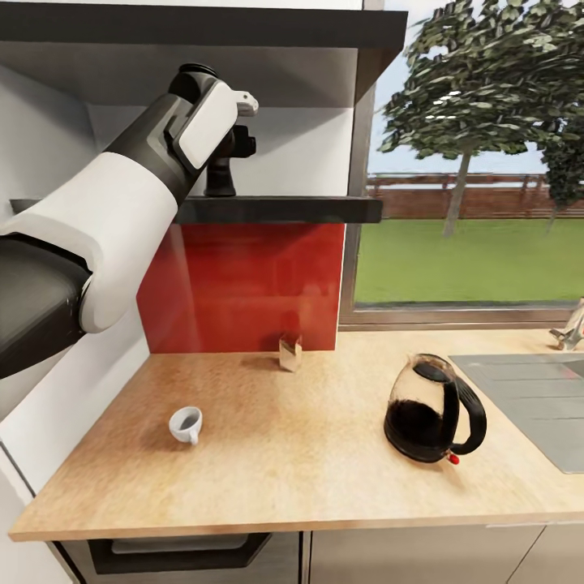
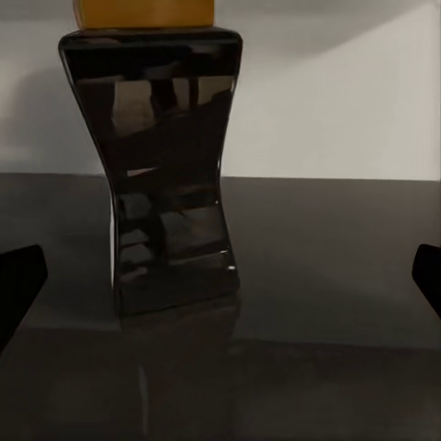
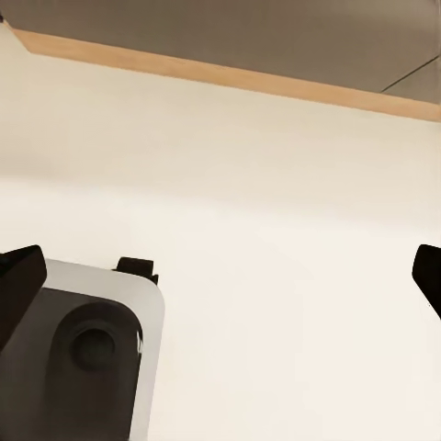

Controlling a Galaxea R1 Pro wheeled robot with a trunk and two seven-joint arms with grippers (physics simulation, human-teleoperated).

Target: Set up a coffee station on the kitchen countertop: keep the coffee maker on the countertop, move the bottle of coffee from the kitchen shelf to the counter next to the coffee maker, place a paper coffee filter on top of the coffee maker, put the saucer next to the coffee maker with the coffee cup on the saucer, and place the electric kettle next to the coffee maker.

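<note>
The bottle of coffee (image 2: pixel 170 175) is a dark, glossy, waisted bottle with an orange lid, standing upright on the dark kitchen shelf (image 1: pixel 276 210). My left gripper (image 2: pixel 225 278) is raised to shelf height just in front of the bottle, open, with its fingertips (image 2: pixel 20 283) well apart and not touching it. In the head view the bottle (image 1: pixel 220 178) is partly hidden behind my left wrist. On the countertop stand a white coffee cup (image 1: pixel 186 424), a glass electric kettle (image 1: pixel 430 410) with a black handle, and a small tan paper coffee filter (image 1: pixel 289 353). My right gripper (image 3: pixel 220 276) is open and holds nothing.
A red backsplash (image 1: pixel 243 284) runs under the shelf. A grey sink (image 1: pixel 527 397) lies at the counter's right, below a window (image 1: pixel 470 203). The wooden countertop (image 1: pixel 308 462) has free room between cup and kettle. A robot part (image 3: pixel 92 358) sits beside my right gripper.
</note>
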